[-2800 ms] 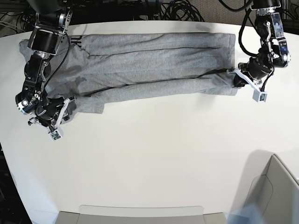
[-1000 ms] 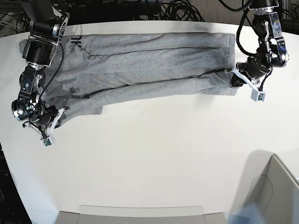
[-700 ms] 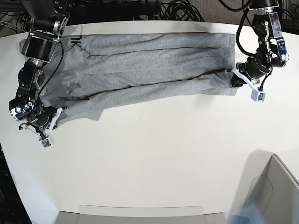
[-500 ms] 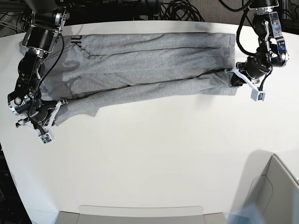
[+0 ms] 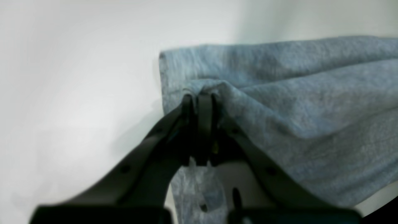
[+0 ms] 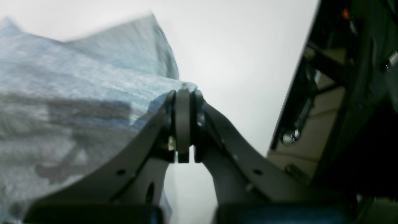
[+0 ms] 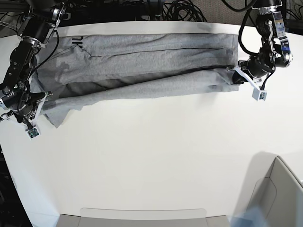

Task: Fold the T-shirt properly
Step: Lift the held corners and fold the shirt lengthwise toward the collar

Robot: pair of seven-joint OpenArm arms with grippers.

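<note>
Both grippers pinch the grey T-shirt [image 7: 142, 66] stretched along the far edge of the white table [image 7: 156, 161].

In the base view the T-shirt runs from about 10 o'clock to 2 o'clock, lying in long lengthwise folds, with a bit of black lettering showing at its 10 o'clock end. The right gripper [image 6: 184, 102], at 9 o'clock in that view, has its jaws pressed together on a corner of the fabric, dark lettering showing faintly through the cloth beside it. The left gripper [image 5: 199, 101], at 2 o'clock, is likewise clamped tight on a bunched fold at the garment's edge, cloth draped over both fingers.
</note>
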